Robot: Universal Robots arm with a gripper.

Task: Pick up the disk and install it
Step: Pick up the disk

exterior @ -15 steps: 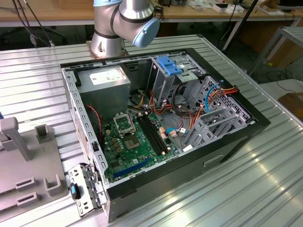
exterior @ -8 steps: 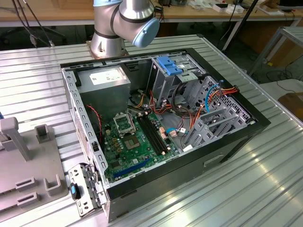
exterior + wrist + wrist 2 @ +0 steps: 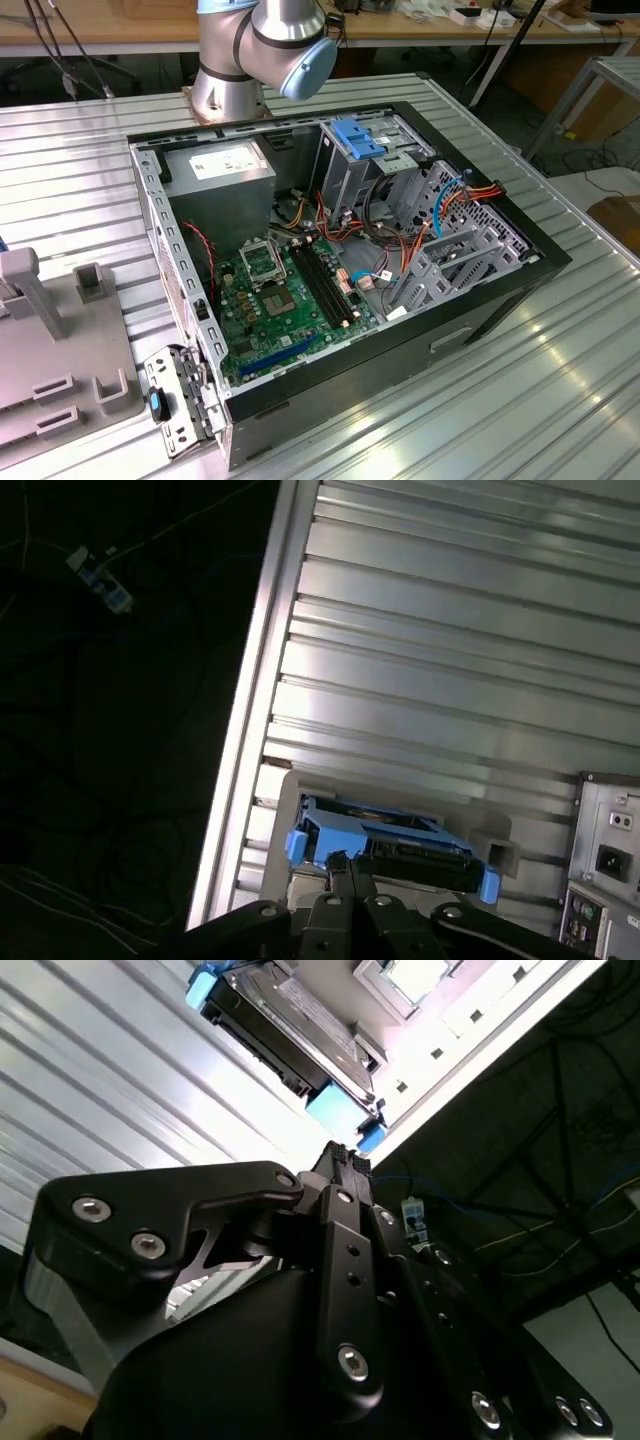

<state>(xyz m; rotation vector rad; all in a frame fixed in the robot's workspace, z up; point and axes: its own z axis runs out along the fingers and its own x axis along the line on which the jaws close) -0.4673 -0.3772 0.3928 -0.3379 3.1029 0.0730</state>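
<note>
The disk (image 3: pixel 385 838) is a flat dark drive with bright blue rails at both ends. It sits on edge in a pale grey holder (image 3: pixel 495 830) on the ribbed metal table. In the second wrist view the disk (image 3: pixel 285 1025) lies a short way beyond my fingertips. My gripper (image 3: pixel 350 865) hovers just short of the disk's edge and does not touch it. The two black fingers (image 3: pixel 345 1210) are pressed together with nothing between them.
An open computer case (image 3: pixel 545 262) lies on the table with its motherboard, cables and a grey drive cage topped by a blue bracket (image 3: pixel 358 137). The arm's base (image 3: pixel 225 85) stands behind it. A grey fixture (image 3: pixel 60 340) lies at the exterior view's left. The table edge (image 3: pixel 240 750) runs beside the holder.
</note>
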